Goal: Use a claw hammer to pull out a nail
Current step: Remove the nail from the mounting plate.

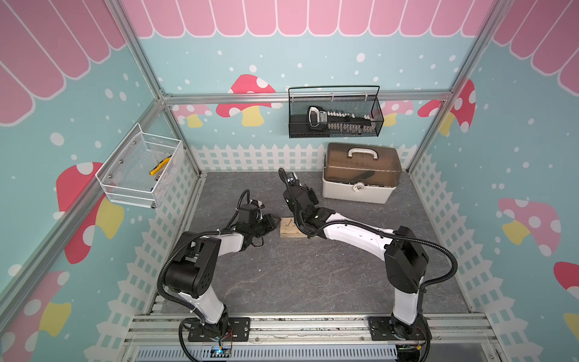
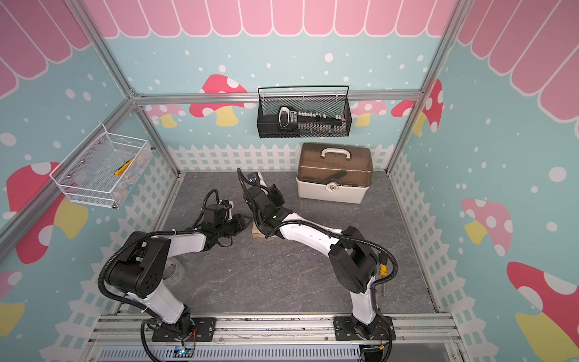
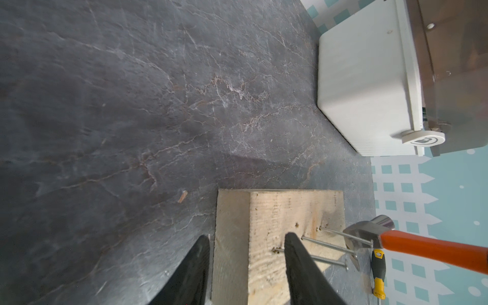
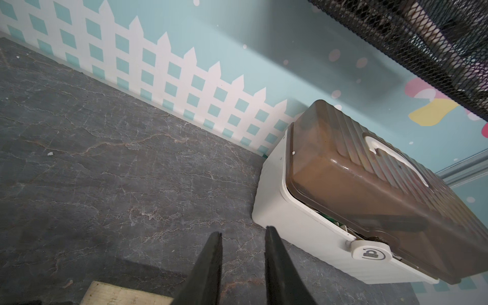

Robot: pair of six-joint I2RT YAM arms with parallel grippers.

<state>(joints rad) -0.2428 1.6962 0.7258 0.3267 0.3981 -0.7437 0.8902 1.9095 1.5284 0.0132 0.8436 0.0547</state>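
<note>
Nearby, white box point(image 1: 357, 191) with brown lid stood at worktop point(image 1: 282, 282) back, well apart from wood block point(image 3: 277, 211); yellow-black screwdriver point(image 3: 378, 272) lay beyond block. Head of claw hammer point(image 3: 412, 247) sat among tops of three nails point(image 3: 332, 247) in block, orange neck raised; handle cut off at frame edge. Fingers of left gripper point(image 3: 247, 235) parted, astride block edge. Meanwhile right gripper point(image 4: 243, 229) closed to narrow slit, fingertips bare; hold on handle unseen. Overhead, right arm point(image 1: 354, 232) hid hammer in both top views.

Your wood block point(image 1: 288, 230) sits on the table point(image 1: 282, 275); the toolbox point(image 1: 357, 191) stands behind it to the right, a wire basket point(image 1: 344, 133) hung above.
</note>
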